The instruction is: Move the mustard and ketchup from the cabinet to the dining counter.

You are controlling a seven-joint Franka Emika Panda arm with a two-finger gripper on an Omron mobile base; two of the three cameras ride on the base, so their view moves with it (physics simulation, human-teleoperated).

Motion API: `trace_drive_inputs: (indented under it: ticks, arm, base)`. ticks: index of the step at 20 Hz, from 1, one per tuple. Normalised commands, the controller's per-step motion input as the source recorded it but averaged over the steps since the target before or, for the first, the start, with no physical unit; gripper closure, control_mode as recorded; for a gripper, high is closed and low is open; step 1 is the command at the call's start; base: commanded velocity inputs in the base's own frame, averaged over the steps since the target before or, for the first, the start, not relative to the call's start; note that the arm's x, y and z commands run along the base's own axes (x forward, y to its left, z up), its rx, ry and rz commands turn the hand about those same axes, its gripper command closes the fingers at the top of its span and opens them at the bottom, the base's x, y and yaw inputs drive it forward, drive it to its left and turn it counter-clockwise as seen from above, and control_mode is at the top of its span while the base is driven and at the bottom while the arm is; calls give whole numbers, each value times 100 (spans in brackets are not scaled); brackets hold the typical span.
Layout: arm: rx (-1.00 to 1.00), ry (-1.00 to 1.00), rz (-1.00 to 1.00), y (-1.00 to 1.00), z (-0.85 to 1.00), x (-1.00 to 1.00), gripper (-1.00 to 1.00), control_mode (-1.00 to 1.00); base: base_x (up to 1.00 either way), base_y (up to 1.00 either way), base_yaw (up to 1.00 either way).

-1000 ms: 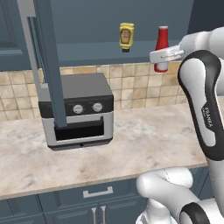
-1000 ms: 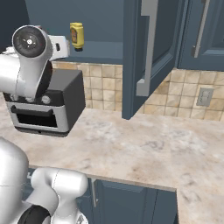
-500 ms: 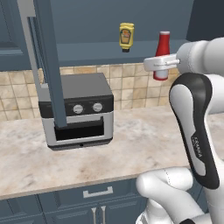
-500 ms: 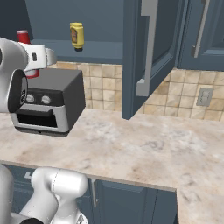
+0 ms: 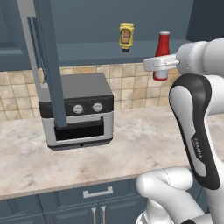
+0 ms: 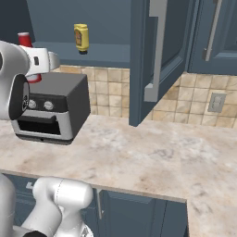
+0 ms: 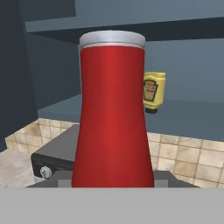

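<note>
In front of the open cabinet (image 5: 109,48), my gripper (image 5: 160,64) is closed on the ketchup (image 5: 162,54) at its lower body. The bottle stands upright in the grip, pale cap uppermost, held clear of the cabinet shelf and out in front of the tiled backsplash (image 5: 131,85). From the hand view the ketchup (image 7: 113,118) rises directly ahead and close, its wide red base at the bottom and its cap near the top of the picture. In the right base view the ketchup (image 6: 25,44) shows partly behind my forearm, with only its upper part and a little of its base visible.

The mustard (image 5: 126,36) sits on the cabinet shelf, to the left of the ketchup and apart from it, with its dark cap pointing down and its label facing outward. The same bottle appears in the right base view (image 6: 81,38) and in the hand view (image 7: 154,91), behind and beside the ketchup.

One cabinet door (image 5: 43,61) stands swung open on the left, another (image 6: 155,55) on the right. Below, a grey toaster oven (image 5: 76,109) rests on the marble-look worktop (image 5: 131,140), against the backsplash. Blue drawer fronts (image 5: 94,197) run beneath the worktop edge.
</note>
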Motion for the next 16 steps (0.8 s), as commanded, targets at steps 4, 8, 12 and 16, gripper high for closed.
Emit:
trace_drive_inputs:
  ticks: [4, 8, 12, 16]
  arm:
    - [0, 0, 0, 0, 0, 0, 100, -100]
    - [0, 0, 0, 0, 0, 0, 100, -100]
    - [0, 0, 0, 0, 0, 0, 100, -100]
    - [0, 0, 0, 0, 0, 0, 100, 100]
  base:
    - [0, 0, 0]
    - [0, 0, 0]
    - [0, 0, 0]
    - [0, 0, 0]
